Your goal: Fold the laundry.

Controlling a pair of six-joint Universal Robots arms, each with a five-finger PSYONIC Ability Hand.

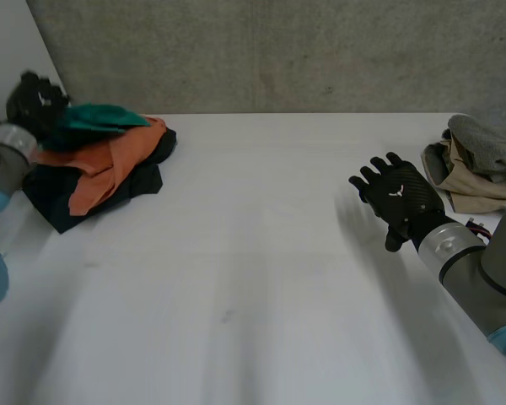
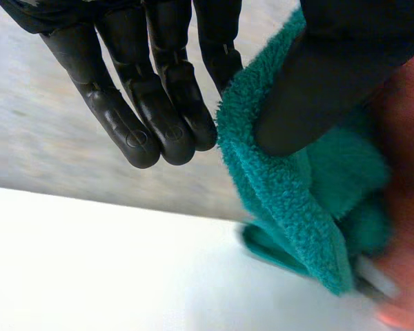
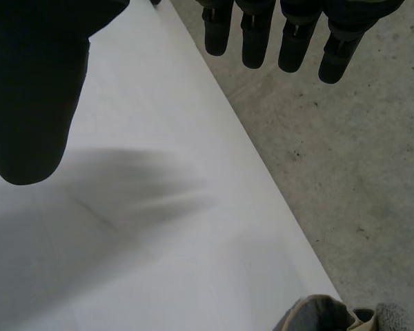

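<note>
On the white table (image 1: 253, 253), the left hand (image 1: 35, 99) pinches the teal towel (image 1: 101, 116) above the clothes pile (image 1: 118, 181). That shallow thumb grip may slip. The right hand (image 1: 398, 196) hovers, fingers spread.

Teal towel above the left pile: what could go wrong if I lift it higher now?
1. The left hand pinches the teal towel near its edge only, between thumb and straight fingers, so it may slip free.
2. The towel hangs above the orange garment and dark clothes; a snag while lifting could drag them along and scatter the pile.
3. The right hand hangs open over the bare table, far from the towel, so it cannot catch a slip.
</note>
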